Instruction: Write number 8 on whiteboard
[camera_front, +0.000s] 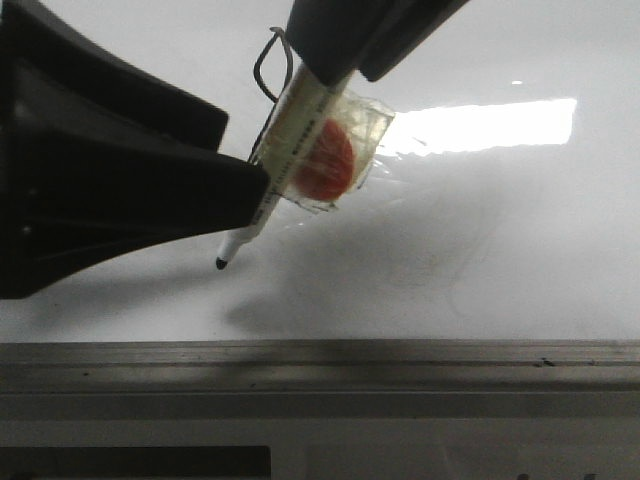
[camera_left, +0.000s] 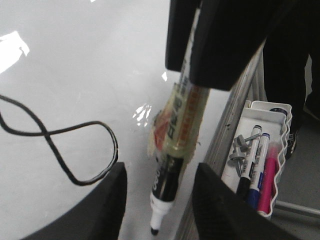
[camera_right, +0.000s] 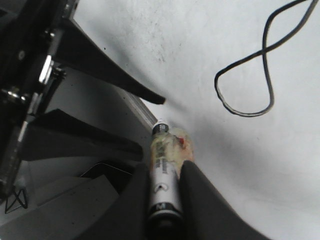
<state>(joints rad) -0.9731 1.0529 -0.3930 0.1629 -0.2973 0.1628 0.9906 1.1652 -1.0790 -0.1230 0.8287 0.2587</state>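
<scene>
The whiteboard (camera_front: 480, 250) fills the front view, glossy white with glare. A thin black number 8 (camera_left: 116, 150) is drawn on it; its loops also show in the right wrist view (camera_right: 245, 114), and only a small part (camera_front: 256, 72) shows behind the arms in the front view. My right gripper (camera_right: 162, 170) is shut on a marker (camera_right: 161, 180) wrapped in clear tape with an orange patch (camera_front: 325, 160). The marker's black tip (camera_front: 220, 263) points down near the board's front edge, its shadow apart from it. My left gripper (camera_left: 160, 172) is open, its fingers either side of the marker without touching it.
A grey metal frame edge (camera_front: 320, 360) runs along the board's near side. Beyond the frame, a white tray (camera_left: 276, 112) holds several spare markers. Both arms crowd the board's front left area.
</scene>
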